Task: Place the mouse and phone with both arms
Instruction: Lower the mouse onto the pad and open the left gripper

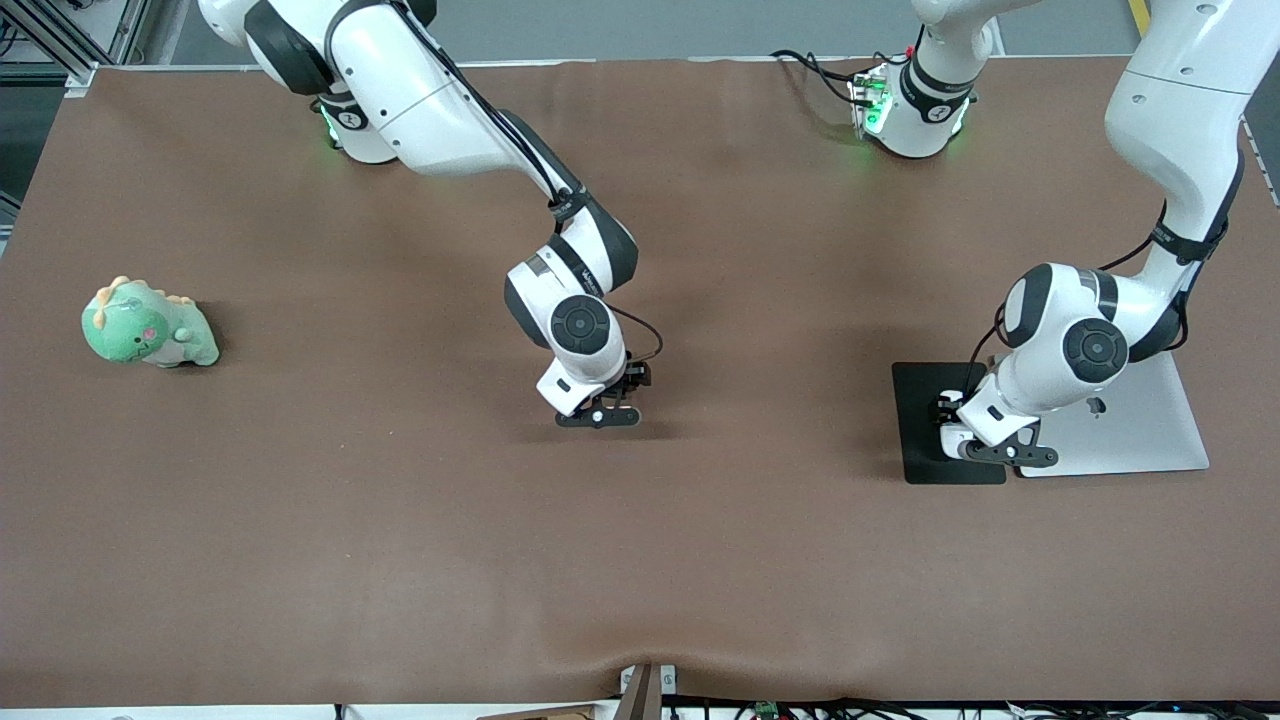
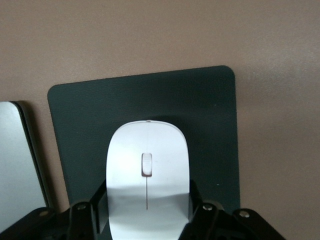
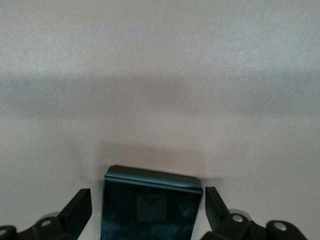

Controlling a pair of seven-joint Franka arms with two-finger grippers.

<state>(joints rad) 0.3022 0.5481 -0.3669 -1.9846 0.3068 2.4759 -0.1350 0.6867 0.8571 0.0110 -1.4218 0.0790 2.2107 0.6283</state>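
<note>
Left gripper (image 1: 1000,450) low over dark pad (image 1: 925,425), fingers against both sides of mouse (image 2: 147,180) lying on pad, beside silver slab (image 1: 1150,430). Right gripper (image 1: 600,415) low at table (image 1: 400,550) middle, fingers spread apart either side of phone (image 3: 150,210). Green plush toy (image 1: 148,325) toward right arm's end.

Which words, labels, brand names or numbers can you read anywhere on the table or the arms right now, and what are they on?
No text can be read in any view.
Phone: a faint square emblem on its dark face, too dim to read; it sits between the right tool's fingers.
Mouse: plain white, no marking, on the dark pad at the left tool.
Arm bases: green lights only.
Plush dinosaur: no label visible.
</note>
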